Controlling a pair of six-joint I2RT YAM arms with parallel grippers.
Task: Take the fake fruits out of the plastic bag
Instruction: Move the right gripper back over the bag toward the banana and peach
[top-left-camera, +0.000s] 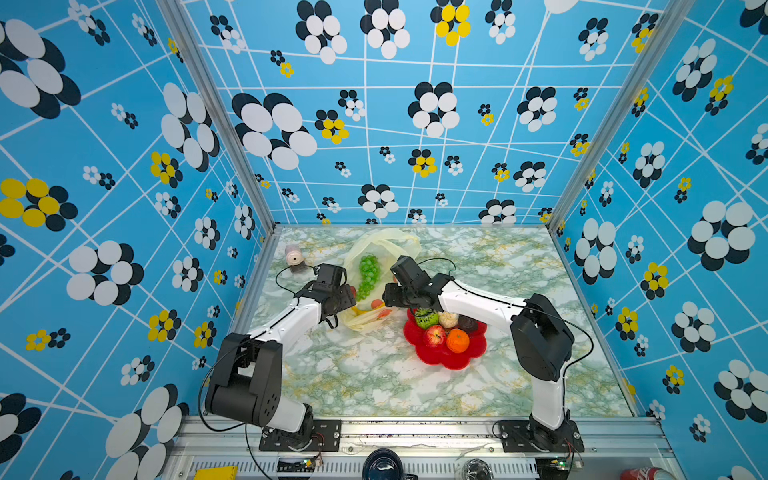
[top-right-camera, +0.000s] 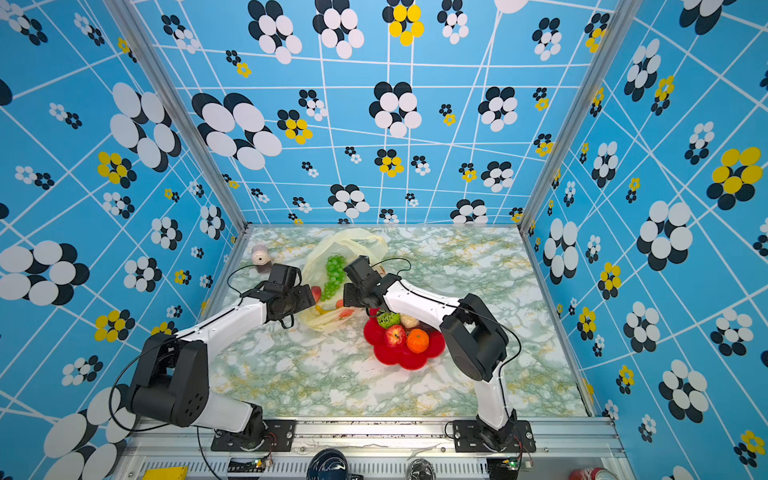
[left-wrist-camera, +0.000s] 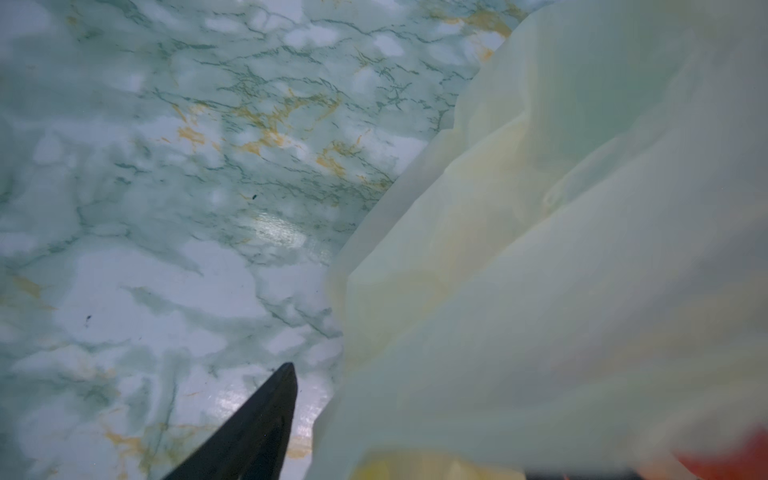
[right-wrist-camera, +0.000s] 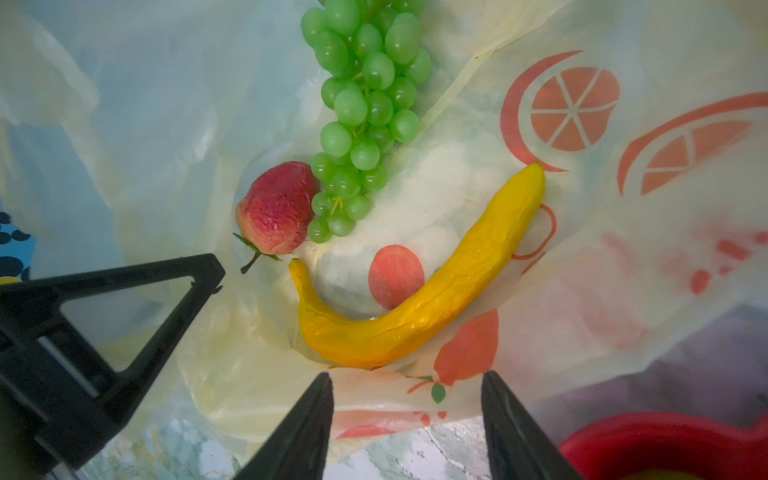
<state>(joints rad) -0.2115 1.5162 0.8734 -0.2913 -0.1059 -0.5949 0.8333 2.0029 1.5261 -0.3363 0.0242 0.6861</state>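
The pale-yellow plastic bag (top-left-camera: 384, 245) lies open at the back of the table. Inside it I see the green grape bunch (right-wrist-camera: 365, 104), a yellow banana (right-wrist-camera: 436, 299) and a red strawberry (right-wrist-camera: 278, 212). My right gripper (right-wrist-camera: 406, 376) hangs open over the bag's near edge, just short of the banana. My left gripper (top-left-camera: 348, 296) is at the bag's left side. One of its fingers (left-wrist-camera: 266, 419) stands wide of the middle, the other is hidden behind bag film. Apple (top-left-camera: 434, 336), orange (top-left-camera: 458, 340), netted ball (top-left-camera: 427, 319), cream bulb (top-left-camera: 448, 319) and a brown piece (top-left-camera: 468, 323) sit on the red plate (top-left-camera: 453, 363).
The red flower-shaped plate (top-right-camera: 399, 362) lies right of the bag, partly under my right arm. A small pink-topped jar (top-left-camera: 294, 257) stands by the left wall, behind my left wrist. Patterned walls close in three sides of the table.
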